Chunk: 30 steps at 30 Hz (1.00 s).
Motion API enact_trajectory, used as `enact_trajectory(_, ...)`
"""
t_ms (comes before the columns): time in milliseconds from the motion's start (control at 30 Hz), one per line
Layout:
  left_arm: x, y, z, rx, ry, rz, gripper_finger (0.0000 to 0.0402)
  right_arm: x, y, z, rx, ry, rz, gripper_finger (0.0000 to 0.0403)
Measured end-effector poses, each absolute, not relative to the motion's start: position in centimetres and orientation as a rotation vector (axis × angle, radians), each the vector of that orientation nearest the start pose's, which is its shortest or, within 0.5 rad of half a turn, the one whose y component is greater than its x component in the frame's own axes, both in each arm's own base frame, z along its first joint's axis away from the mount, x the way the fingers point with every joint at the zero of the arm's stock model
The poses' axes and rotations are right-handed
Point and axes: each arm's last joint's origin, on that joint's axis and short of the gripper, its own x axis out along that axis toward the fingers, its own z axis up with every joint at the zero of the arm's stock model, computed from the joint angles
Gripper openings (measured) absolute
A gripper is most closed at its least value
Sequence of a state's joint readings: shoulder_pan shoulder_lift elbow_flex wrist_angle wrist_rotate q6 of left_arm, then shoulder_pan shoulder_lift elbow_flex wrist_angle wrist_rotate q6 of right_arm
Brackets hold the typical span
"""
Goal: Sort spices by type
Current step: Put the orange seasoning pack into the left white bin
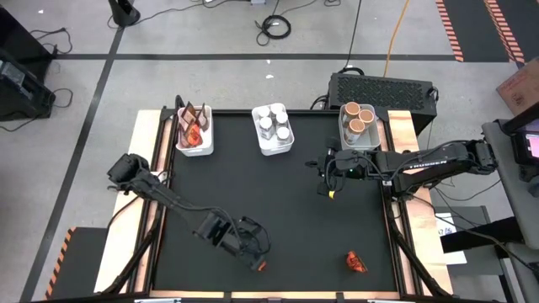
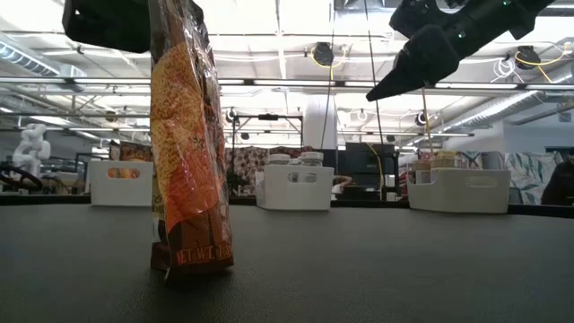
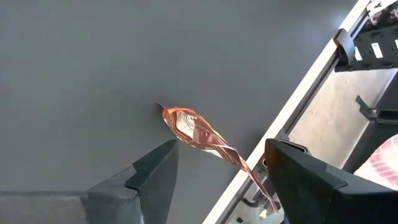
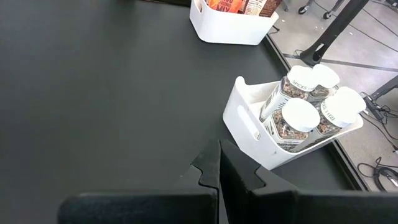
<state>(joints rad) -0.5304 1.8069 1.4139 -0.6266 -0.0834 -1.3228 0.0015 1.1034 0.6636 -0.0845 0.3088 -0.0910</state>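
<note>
One red-orange crinkly sachet point(image 1: 355, 263) stands on its bottom edge on the black mat near the table's near edge; it looms close in the low view point(image 2: 188, 135). My left gripper point(image 1: 255, 251) is open, over this sachet. In the left wrist view the sachet point(image 3: 205, 138) shows ahead between the two fingers. My right gripper point(image 1: 328, 181) is shut and raised over the mat, below the tub bin; its shut fingers show in the right wrist view point(image 4: 219, 171). Other sachets, white-lidded jars and tan-topped tubs sit in three bins.
Three white bins stand along the far edge: sachets point(image 1: 194, 130), jars point(image 1: 273, 129), tubs point(image 1: 359, 124). The right wrist view shows the jar bin point(image 4: 249, 124) and the sachet bin point(image 4: 233, 28). The mat's middle lies bare. A wooden rim point(image 1: 400, 244) borders the mat.
</note>
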Motion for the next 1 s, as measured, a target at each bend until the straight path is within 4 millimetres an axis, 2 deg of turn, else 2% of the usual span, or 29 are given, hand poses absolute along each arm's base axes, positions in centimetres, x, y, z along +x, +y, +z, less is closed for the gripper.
enact_trajectory(267,33.4,-18.4,23.9,-0.888,1.044,0.315,0.0242,23.1,-0.8,24.1,-0.170,0.534,-0.277,0.0000)
enact_trajectory(700,34.3,-18.2,21.6,-0.833,1.093,0.311,0.0240,23.1,-0.9,24.2,-0.090,0.516,-0.302,0.0000)
enact_trajectory(833,34.6,-17.7,21.7,-0.829,1.089,0.313,0.0207,23.1,-1.0,24.2,-0.097,0.518,-0.307,0.0000)
enact_trajectory(1000,34.7,-17.5,21.7,-0.837,1.083,0.314,0.0128,23.1,-1.2,24.2,-0.101,0.519,-0.310,0.0000)
